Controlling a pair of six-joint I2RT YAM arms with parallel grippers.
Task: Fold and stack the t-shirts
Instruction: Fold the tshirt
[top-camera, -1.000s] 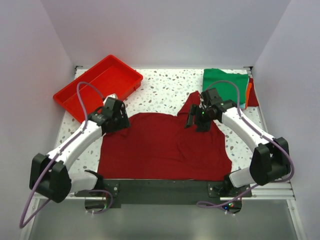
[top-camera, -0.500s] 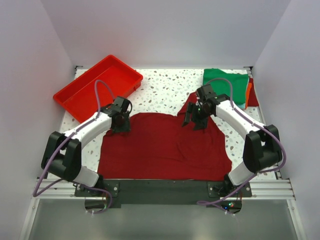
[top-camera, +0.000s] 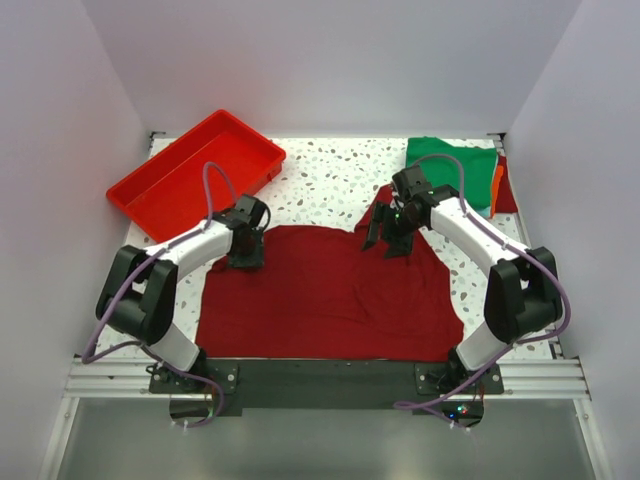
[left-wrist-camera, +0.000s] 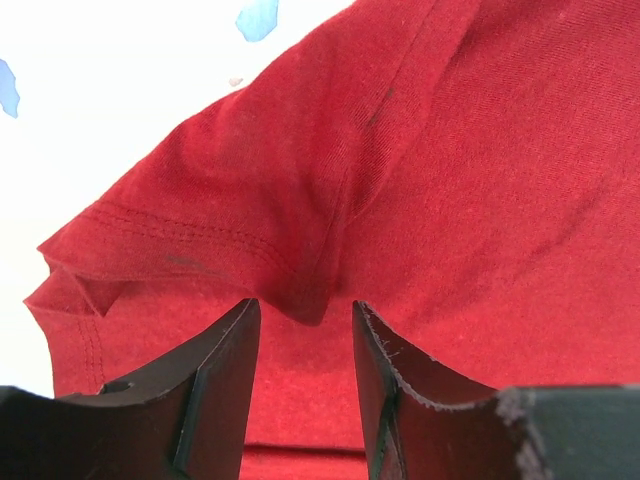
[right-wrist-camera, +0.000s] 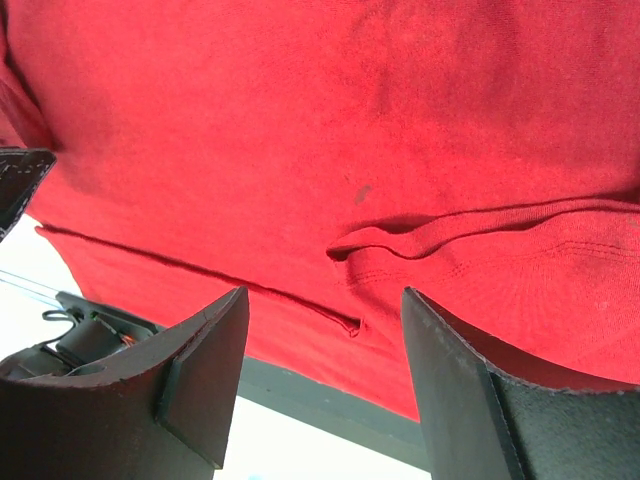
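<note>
A dark red t-shirt (top-camera: 330, 295) lies spread flat on the speckled table. My left gripper (top-camera: 247, 262) presses down on its back left corner by the sleeve. In the left wrist view the left gripper (left-wrist-camera: 305, 305) is open, its jaws narrowed around a small raised pucker of the dark red t-shirt (left-wrist-camera: 480, 180), with a gap still showing. My right gripper (top-camera: 385, 243) is over the shirt's back right, near the raised sleeve. It stands partly open (right-wrist-camera: 325, 295) above a folded hem of the shirt (right-wrist-camera: 480, 250). A folded green t-shirt (top-camera: 450, 165) lies at the back right.
A red plastic tray (top-camera: 195, 175) sits at the back left, close behind my left arm. Orange (top-camera: 497, 185) and red (top-camera: 507, 195) cloth edges show beside the green shirt. A black rail (top-camera: 330, 378) runs along the near table edge under the shirt's hem.
My left arm has come down onto the shirt's back left corner, and its jaws have narrowed. My right gripper has shifted slightly toward the back, still open.
</note>
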